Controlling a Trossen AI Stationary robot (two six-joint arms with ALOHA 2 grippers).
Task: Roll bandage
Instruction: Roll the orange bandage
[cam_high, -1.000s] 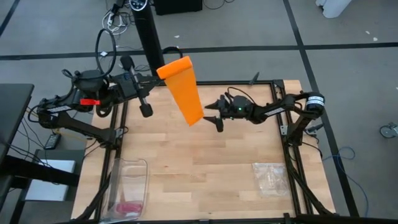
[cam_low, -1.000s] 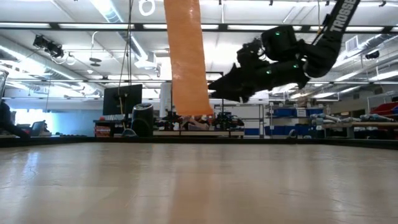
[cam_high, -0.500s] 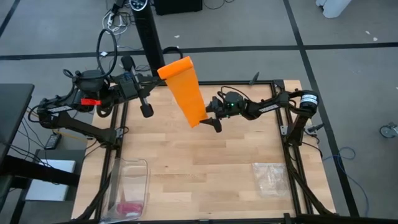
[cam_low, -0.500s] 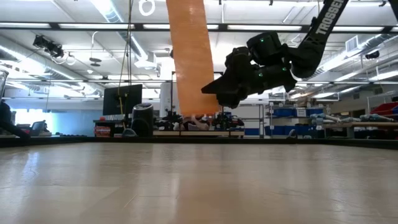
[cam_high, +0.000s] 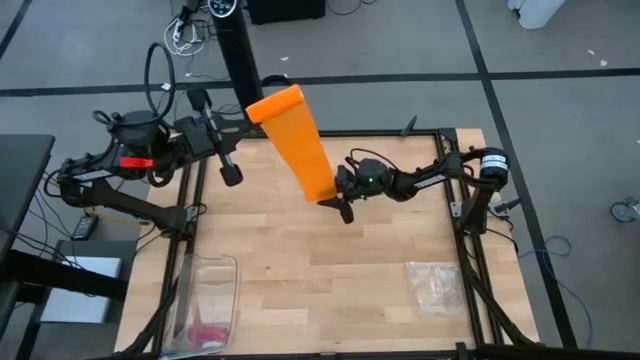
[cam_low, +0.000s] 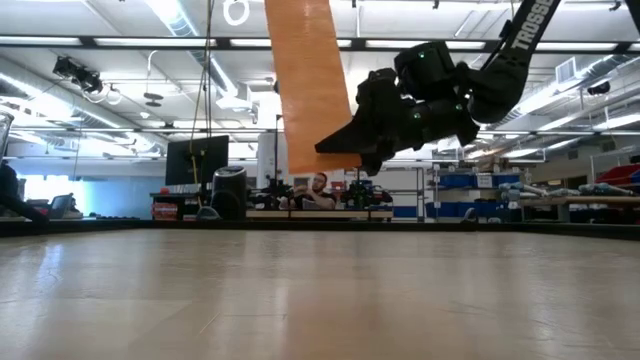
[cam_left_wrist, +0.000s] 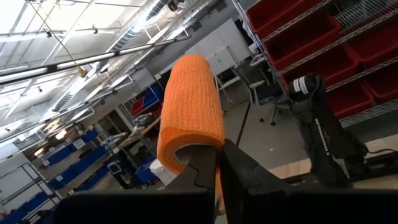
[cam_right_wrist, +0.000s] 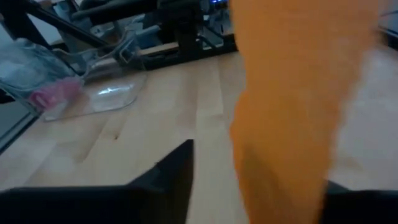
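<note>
Bright ceiling strip lights, even overhead views, right wrist view seemingly motion-blurred

A clear plastic container (cam_high: 207, 300) with a small pink bundle (cam_high: 205, 333) lies near left on the wooden table (cam_high: 330, 270); a zip bag (cam_high: 435, 284) lies near right.

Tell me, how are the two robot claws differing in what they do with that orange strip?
The left gripper is shut on the top end of the bandage, holding it up high above the table's far edge; the right gripper is lower, at the strip's hanging bottom end, its fingers either side of it. Both are dark two-finger claws working the same strip.
</note>
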